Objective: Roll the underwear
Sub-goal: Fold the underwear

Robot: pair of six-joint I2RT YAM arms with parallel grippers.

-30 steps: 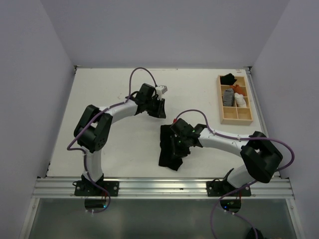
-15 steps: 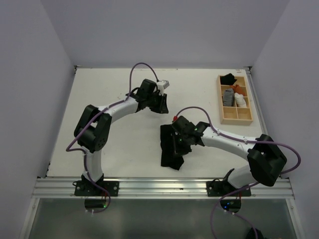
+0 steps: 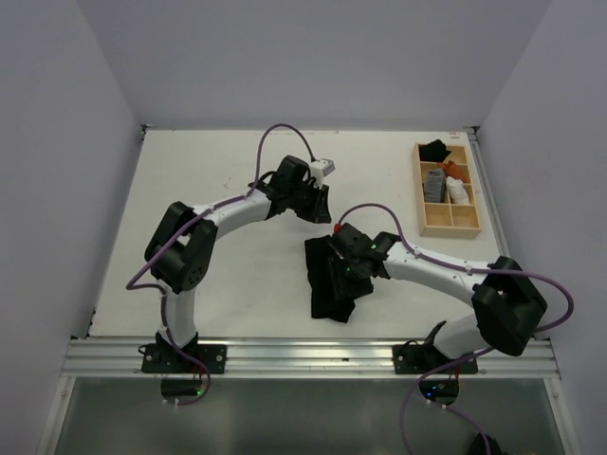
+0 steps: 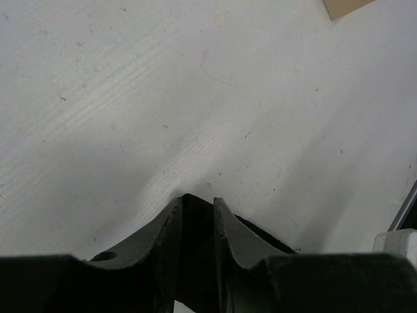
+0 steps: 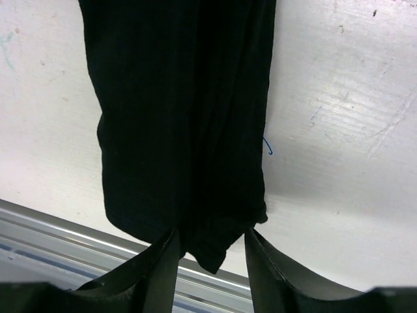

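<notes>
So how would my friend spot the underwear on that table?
Look at the white table, toward its front edge, in the middle. The underwear lies there, a limp black cloth. It is the only cloth lying outside the wooden tray at the far right corner.

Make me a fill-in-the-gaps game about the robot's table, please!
1. The underwear lying on the table is ___ in colour.
2. The wooden tray stands on the ___ arm's side.
3. In its own camera, the left hand has the underwear at its fingertips and the bare white ___ ahead of it.
Missing words: black; right; table.
</notes>
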